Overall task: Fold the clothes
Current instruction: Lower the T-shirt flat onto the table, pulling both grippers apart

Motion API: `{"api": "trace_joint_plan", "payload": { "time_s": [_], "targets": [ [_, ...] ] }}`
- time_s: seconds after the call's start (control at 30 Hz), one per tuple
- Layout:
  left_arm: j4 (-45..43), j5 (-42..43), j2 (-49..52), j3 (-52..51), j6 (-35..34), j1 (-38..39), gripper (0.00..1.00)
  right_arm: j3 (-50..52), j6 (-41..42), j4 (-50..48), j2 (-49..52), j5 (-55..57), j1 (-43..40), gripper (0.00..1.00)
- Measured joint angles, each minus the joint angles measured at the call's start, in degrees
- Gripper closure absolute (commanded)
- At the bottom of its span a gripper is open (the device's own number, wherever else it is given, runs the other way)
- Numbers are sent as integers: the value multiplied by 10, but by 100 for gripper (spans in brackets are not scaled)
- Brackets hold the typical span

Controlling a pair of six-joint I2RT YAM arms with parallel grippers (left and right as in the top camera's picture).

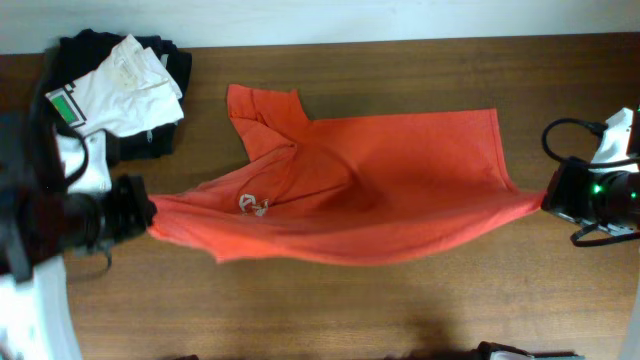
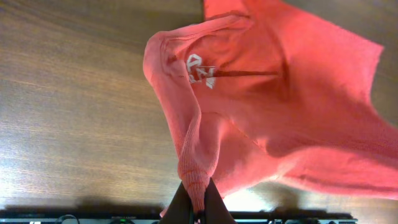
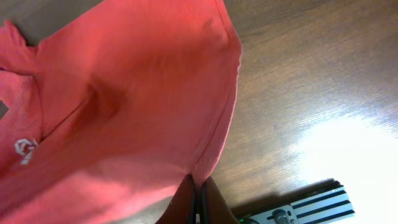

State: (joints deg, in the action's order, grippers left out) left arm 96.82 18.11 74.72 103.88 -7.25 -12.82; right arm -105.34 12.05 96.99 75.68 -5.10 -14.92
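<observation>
The clothes [image 1: 370,190], a red-orange T-shirt with a bit of white lettering [image 1: 252,205] showing, hang stretched across the table between my two grippers. My left gripper [image 1: 148,212] is shut on a ribbed edge [image 2: 196,186] at the shirt's left end. At the right end my right gripper [image 1: 545,198] is shut on the hem [image 3: 200,176]. One sleeve [image 1: 262,112] lies on the table at the back. The shirt [image 2: 280,112] sags in folds in the left wrist view, and its body [image 3: 124,106] covers the left and middle of the right wrist view.
A pile of black garments [image 1: 150,140] with a white one bearing a green patch [image 1: 115,90] on top sits at the back left corner. The brown wooden table [image 1: 400,310] runs in front of the shirt.
</observation>
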Motion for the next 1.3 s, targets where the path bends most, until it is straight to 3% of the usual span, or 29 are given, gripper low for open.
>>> {"api": "trace_joint_plan", "payload": {
  "time_s": [0.27,0.4,0.63,0.93,1.3],
  "targets": [
    [1,16,-153,-24,-1,0,99,2,13,0,-33,26,0,96],
    [0,28,-183,-92,-3,0,99,37,14,0,-74,30,0,96],
    [-12,26,-182,-248,-5,0,99,127,14,0,-123,31,0,96],
    [-86,-42,-181,-265,-58,0,99,250,29,0,-109,32,0,96],
    [-161,-51,-130,-359,-68,0,99,254,110,0,-101,48,0,96]
  ]
}}
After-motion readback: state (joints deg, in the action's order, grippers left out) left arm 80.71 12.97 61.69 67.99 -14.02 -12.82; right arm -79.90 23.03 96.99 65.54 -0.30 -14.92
